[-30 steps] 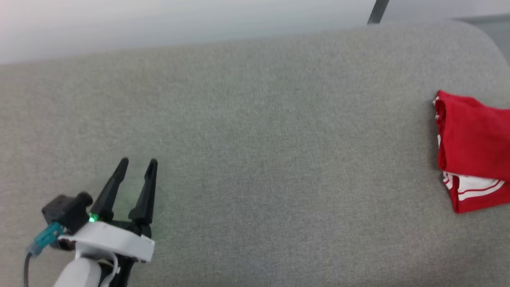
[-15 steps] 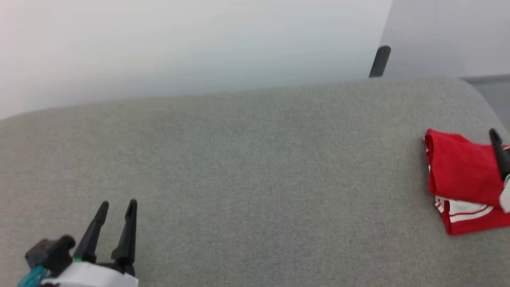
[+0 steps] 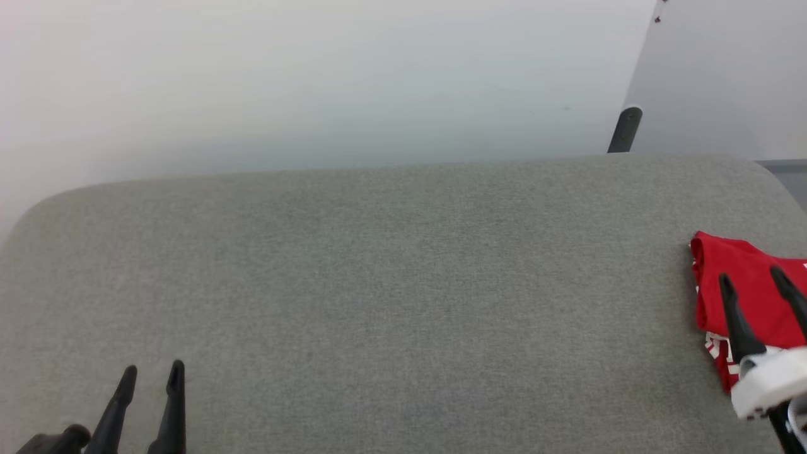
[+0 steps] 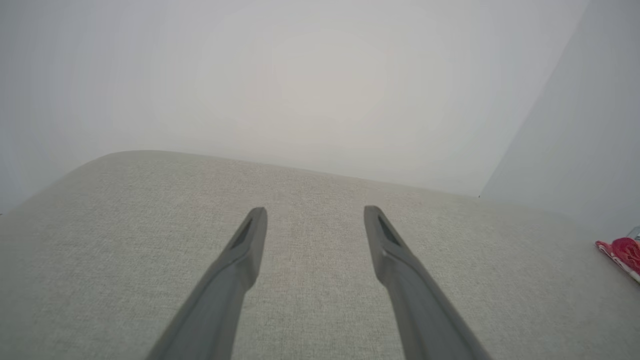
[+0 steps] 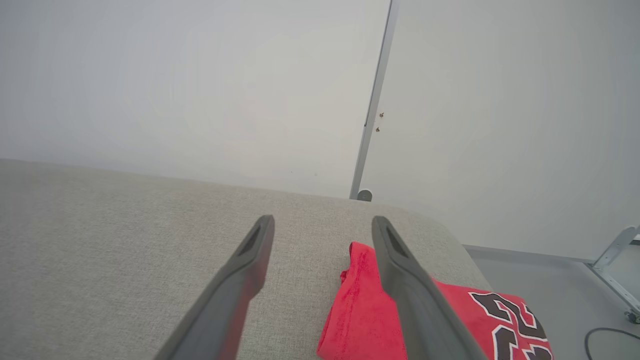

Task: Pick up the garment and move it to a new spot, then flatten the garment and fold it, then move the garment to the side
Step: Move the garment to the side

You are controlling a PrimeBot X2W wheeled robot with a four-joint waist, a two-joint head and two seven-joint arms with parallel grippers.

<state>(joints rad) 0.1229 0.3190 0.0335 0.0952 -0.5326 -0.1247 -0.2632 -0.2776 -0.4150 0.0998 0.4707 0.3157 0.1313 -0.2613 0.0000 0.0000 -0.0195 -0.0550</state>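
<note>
Head view: over the near left part of the grey fabric-covered table (image 3: pixel 403 284), the left tool (image 3: pixel 154 367) hovers, fingers apart and empty. At the table's right edge, the right tool (image 3: pixel 751 274), likewise spread and empty, hangs above the folded red jersey (image 3: pixel 760 309). A pale wall (image 3: pixel 315 82) rises beyond the table's far edge.

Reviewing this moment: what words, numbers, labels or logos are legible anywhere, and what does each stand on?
"2": a black, white-outlined block numeral on the red garment, seen at an angle in the right wrist view.
The character next to it is cut off by the picture's edge and is not readable.
In the head and left wrist views there is no legible text on the garment or on the grey cushion.
</note>
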